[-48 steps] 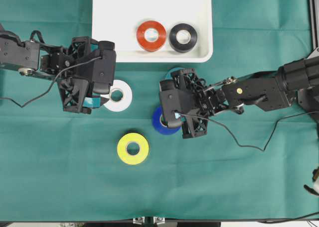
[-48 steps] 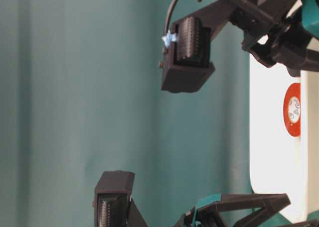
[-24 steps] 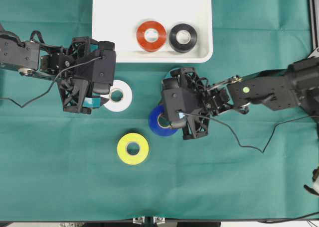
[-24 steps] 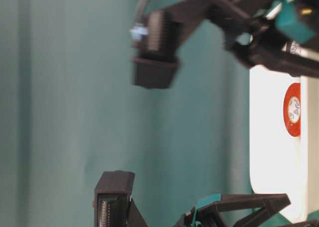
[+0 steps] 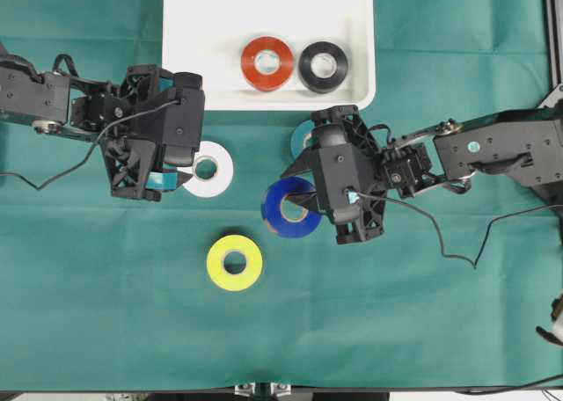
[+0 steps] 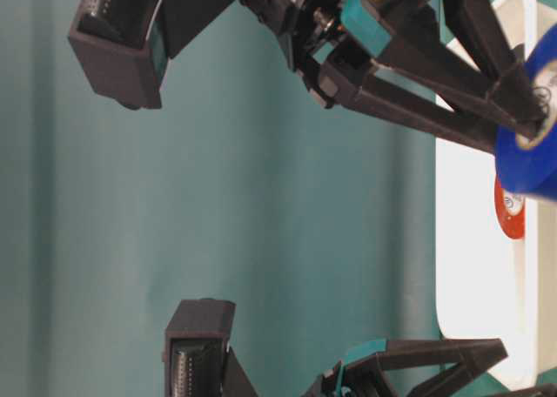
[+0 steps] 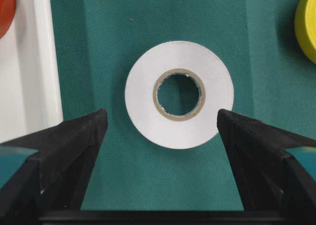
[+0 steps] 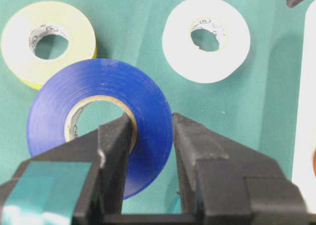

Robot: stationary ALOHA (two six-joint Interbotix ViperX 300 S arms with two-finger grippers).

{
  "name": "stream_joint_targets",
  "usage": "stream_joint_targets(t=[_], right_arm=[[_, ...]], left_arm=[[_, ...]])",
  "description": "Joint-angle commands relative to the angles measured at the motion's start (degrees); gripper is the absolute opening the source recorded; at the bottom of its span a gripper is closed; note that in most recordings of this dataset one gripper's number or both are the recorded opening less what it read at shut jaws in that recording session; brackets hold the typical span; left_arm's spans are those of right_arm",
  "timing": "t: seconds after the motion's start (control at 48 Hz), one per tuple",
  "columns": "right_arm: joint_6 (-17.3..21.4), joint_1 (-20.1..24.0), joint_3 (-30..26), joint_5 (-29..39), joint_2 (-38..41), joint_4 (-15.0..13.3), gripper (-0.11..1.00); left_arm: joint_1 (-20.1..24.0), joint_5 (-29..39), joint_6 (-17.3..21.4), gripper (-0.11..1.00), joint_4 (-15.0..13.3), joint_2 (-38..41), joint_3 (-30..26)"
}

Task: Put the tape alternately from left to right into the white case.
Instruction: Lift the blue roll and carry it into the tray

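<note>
a: status of the right gripper (image 8: 148, 131)?

b: clamped on the blue tape roll (image 5: 290, 207). one finger sits inside the roll's core, the other on its outer face, pinching the wall. the overhead view shows the roll tilted, and the table-level view shows it clear of the green cloth (image 5: 396, 322).

a: and the left gripper (image 7: 158, 124)?

b: jaws spread wide, holding nothing. the white tape roll (image 7: 178, 94) lies flat on the cloth, with one finger ahead of each side of it and neither touching it.

a: location of the white case (image 5: 202, 40)?

b: at the top edge of the overhead view, near the middle. two rolls lie flat inside along its near rim: a red tape roll (image 5: 266, 62) and a black tape roll (image 5: 323, 66), side by side, just apart, black to the right.

a: other rolls outside the case?

b: a yellow tape roll (image 5: 234, 262) flat on the cloth, below the white one and left of the blue. a light blue roll (image 5: 302, 138) shows partly beside the right gripper body, just below the case; most of it is hidden.

a: blue roll's position relative to the case?

b: below the case's near rim, not over it.
</note>
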Motion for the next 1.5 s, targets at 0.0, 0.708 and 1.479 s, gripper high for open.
stream_joint_targets(t=[0.0, 0.708, 1.479], right_arm=[[0.00, 0.18, -0.70, -0.53, -1.49, -0.18, 0.26], [-0.18, -15.12, 0.53, -1.49, -5.54, -8.53, 0.26], [0.00, -34.80, 5.10, -9.67, -3.34, -9.58, 0.26]], left_arm=[[-0.09, -0.26, -0.09, 0.65, -0.09, -1.23, -0.44], [-0.44, -0.26, -0.09, 0.65, 0.00, -1.23, -0.26], [-0.35, -0.53, -0.35, 0.65, -0.09, -1.14, -0.09]])
